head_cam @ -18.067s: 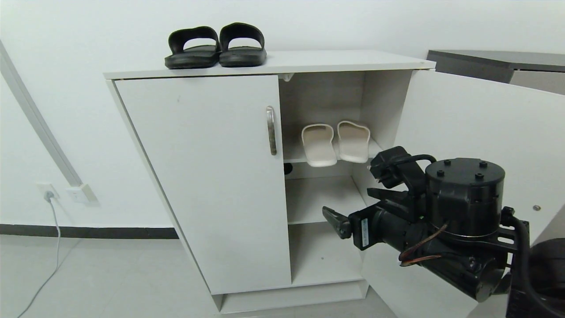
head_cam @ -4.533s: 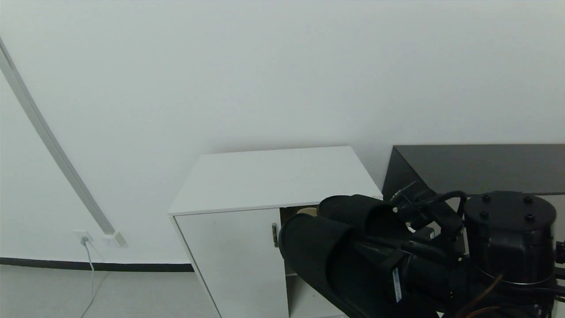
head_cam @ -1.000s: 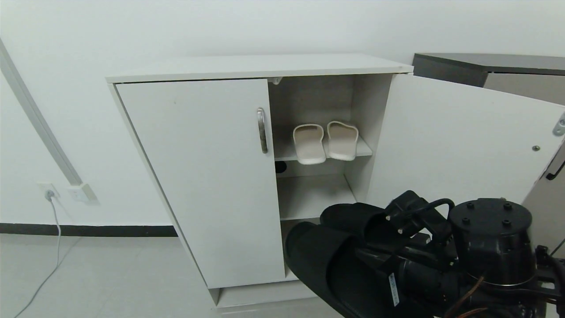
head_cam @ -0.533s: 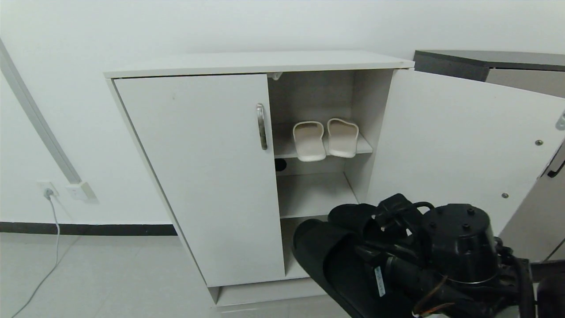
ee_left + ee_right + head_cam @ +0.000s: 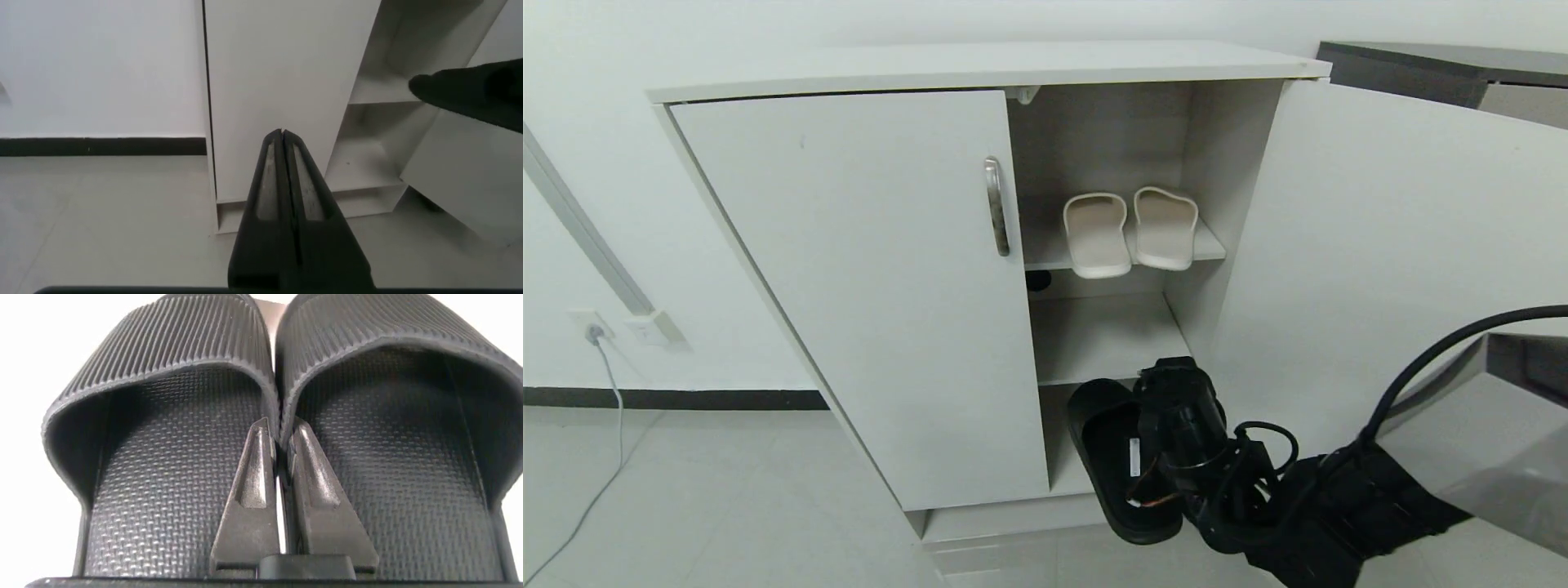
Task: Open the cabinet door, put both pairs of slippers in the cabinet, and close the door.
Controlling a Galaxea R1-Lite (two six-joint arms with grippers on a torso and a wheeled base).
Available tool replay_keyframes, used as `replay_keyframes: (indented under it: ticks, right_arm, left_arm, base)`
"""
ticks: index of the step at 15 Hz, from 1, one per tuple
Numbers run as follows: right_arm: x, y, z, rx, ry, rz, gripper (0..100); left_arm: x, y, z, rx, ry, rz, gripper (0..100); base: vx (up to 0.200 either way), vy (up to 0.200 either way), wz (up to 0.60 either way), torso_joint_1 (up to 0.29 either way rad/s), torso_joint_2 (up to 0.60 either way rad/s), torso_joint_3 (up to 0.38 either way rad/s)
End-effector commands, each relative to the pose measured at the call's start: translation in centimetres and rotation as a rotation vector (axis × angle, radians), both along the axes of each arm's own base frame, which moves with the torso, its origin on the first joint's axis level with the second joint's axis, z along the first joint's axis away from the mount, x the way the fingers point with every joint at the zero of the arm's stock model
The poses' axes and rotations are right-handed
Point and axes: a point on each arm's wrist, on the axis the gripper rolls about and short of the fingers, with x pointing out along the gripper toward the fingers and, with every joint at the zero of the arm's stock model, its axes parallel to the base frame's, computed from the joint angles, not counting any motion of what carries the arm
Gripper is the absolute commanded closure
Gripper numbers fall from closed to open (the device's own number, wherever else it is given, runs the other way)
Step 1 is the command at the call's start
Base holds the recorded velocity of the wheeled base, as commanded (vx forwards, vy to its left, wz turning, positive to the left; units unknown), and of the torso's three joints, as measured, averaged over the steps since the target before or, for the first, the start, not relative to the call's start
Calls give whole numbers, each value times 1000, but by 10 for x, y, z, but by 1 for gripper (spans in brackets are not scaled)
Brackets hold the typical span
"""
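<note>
The white cabinet [image 5: 849, 269] has its left door closed and its right door [image 5: 1380, 245] swung wide open. A pair of white slippers [image 5: 1131, 231] lies on the upper shelf, and the middle shelf [image 5: 1103, 339] is bare. My right gripper [image 5: 280, 445] is shut on the black slippers [image 5: 188, 457], pinching their two inner edges together. It holds the black slippers [image 5: 1107, 457] low at the mouth of the bottom compartment, toes pointing inward. My left gripper [image 5: 282, 139] is shut on nothing and hangs above the floor in front of the cabinet base.
The closed left door carries a metal handle [image 5: 995, 206] next to the opening. A wall socket with a cable [image 5: 592, 333] sits low on the left wall. Dark grey furniture [image 5: 1445, 69] stands behind the open door. Bare floor [image 5: 727, 506] lies before the cabinet.
The black slippers left the cabinet top and are now in my right gripper. Over the last second the right arm dropped and went forward to the bottom compartment. The head camera also shifted.
</note>
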Motion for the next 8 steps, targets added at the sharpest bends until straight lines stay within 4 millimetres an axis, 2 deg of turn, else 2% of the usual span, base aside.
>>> replay_keyframes:
  ticks: [1,4,8]
  right_arm:
    - [25,10,-20,-21,-8,-54,100]
    - [43,15,-18,2,-85,-85,100]
    - [57,10,-18,3,-268,-91,100]
  left_arm:
    - [0,0,0,0,-1,0,100]
    - [0,0,0,0,-1,0,100]
    - [0,0,0,0,-1,0,100]
  base:
    - [0,0,0,7,2,-193]
    - [0,0,0,6,9,-159]
    - [0,0,0,1,1,-14]
